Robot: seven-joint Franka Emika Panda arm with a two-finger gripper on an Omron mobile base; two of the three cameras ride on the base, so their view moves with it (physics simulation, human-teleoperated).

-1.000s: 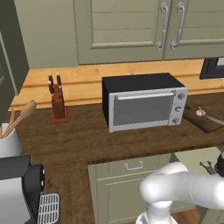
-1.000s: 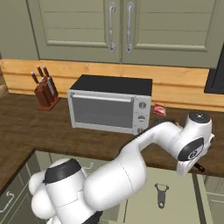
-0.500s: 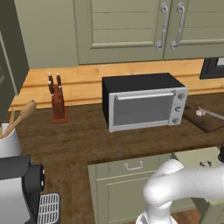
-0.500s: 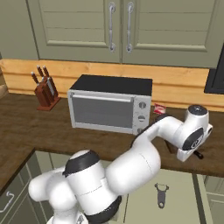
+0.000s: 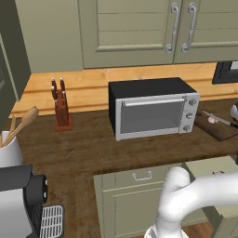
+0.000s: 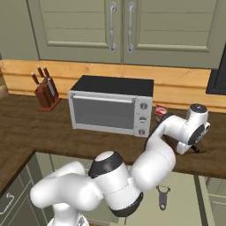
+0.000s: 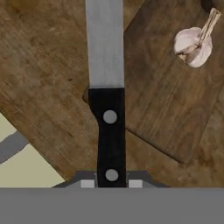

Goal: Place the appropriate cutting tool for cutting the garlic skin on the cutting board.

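Knife riding over to the board, nearly there

Left base: arm [image 5: 204,188] swung further right than a second ago, reaching toward the dark flat board [image 5: 224,133] with the little pale garlic [image 5: 212,119] sitting on it. Right base: gripper [image 6: 193,148] lifted a touch since before, low over the counter [image 6: 44,128]. Hand cam: clamped tight on the knife [image 7: 107,94] by its riveted black handle, smooth silver blade crossing the board's edge, garlic just beside. Probably only the set-down left.
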